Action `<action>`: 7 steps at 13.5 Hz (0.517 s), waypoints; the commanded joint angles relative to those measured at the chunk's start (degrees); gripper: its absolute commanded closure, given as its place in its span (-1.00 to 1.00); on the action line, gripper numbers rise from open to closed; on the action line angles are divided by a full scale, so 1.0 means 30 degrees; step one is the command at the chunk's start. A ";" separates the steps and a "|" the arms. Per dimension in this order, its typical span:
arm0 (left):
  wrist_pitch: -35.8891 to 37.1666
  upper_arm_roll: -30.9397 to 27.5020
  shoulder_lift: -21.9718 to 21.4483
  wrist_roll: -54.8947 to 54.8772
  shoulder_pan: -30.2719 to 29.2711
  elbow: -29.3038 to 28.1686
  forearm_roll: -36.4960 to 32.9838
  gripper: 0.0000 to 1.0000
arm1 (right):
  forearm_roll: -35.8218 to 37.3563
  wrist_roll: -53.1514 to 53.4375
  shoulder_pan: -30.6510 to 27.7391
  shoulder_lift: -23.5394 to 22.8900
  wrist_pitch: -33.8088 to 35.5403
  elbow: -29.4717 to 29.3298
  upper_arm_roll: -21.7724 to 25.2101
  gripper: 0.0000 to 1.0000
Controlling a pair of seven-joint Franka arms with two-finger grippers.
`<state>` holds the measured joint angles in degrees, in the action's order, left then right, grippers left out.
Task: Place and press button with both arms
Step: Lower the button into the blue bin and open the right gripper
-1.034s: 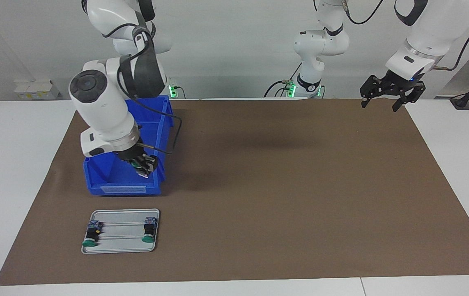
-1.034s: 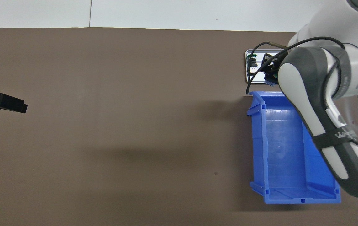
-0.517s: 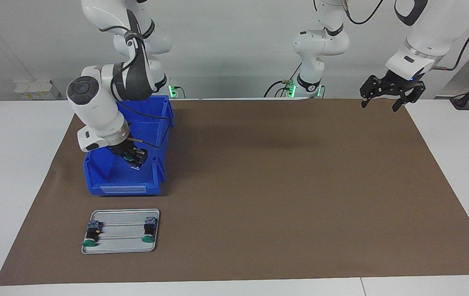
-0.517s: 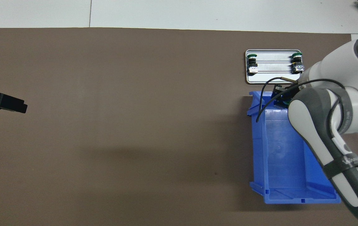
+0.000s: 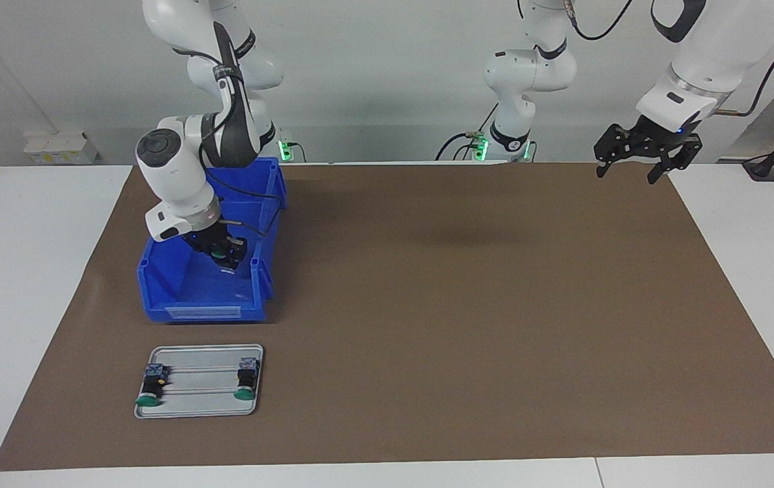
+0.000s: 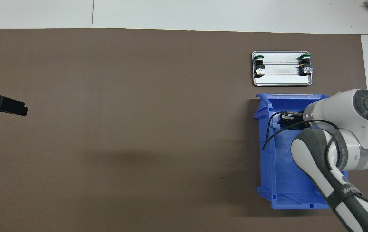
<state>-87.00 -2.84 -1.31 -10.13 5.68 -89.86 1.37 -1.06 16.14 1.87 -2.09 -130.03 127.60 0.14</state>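
Observation:
My right gripper hangs inside the open top of the blue bin, shut on a small button whose green cap shows between the fingers. From overhead the right gripper is over the bin's end farther from the robots. Two more green-capped buttons lie on a silver tray, one at each end. My left gripper waits open in the air over the mat, by the middle of its edge at the left arm's end; only its tip shows from overhead.
The tray lies just past the bin, farther from the robots. A brown mat covers most of the white table. A white box sits by the wall at the right arm's end.
The right gripper has carried the button back toward the robots, from above the bin's end by the tray to over the bin's inside. The left arm has not moved.

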 commanded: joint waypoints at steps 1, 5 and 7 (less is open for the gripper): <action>-0.0210 0.0069 -0.0588 0.0007 -0.0166 -0.0690 0.0012 -1.00 | -0.0026 -0.1334 -0.0912 0.0608 -0.1856 0.1557 -0.0164 1.00; -0.0210 0.0069 -0.0588 0.0007 -0.0137 -0.0690 0.0012 -1.00 | -0.0026 -0.1748 -0.1208 0.0082 -0.3380 0.2144 -0.0164 0.96; -0.0210 0.0069 -0.0588 0.0007 -0.0166 -0.0690 0.0012 -1.00 | -0.0026 -0.1748 -0.1208 -0.0182 -0.4260 0.2496 -0.0164 0.81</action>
<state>-87.00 -2.84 -1.31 -10.13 5.68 -89.86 1.37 -1.06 12.20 -0.96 -2.43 -139.68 133.30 0.23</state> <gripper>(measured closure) 0.000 0.564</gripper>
